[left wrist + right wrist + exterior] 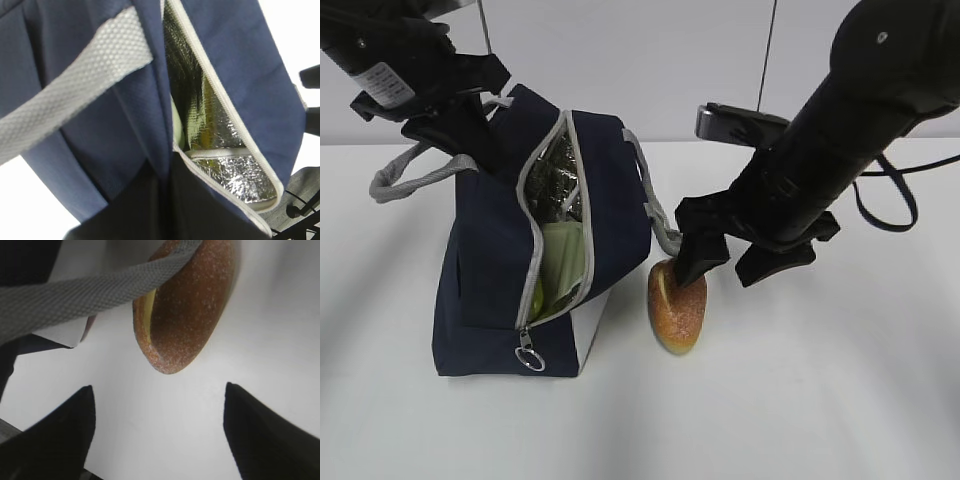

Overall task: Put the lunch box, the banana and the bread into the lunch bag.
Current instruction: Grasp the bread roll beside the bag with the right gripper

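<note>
Exterior view. The lunch bag (510, 270) stands on the white table (820, 400) with its zipper slit parted. The left gripper (470, 135) grips the bag's upper rear edge near one grey handle (415, 170), apparently to keep the mouth open and steady. Inside the slit, the pale green lunch box (562, 262) is visible, with a sliver of yellow below it that may be the banana (536, 296); this cannot be confirmed. The bread (677, 305) lies on the table just beside the bag's right side. The right gripper (740, 262) is lowered over the bread, one finger at its top, jaws spread wide.

Left wrist view. Navy fabric, a grey webbing strap and the silver foil lining (235, 172) fill the frame; a pale green edge of the lunch box (177, 125) shows within. The gripper's fingers are a dark blur at the bottom here; its jaws are nearly closed, consistent with a pinch on the fabric.

Right wrist view. Both dark fingertips (60, 440) stand far apart, empty, with the bread (192, 315) ahead of them, partly crossed by the second bag handle (75, 300). The bread appears to be the remaining item; the handle may snag the approach.
</note>
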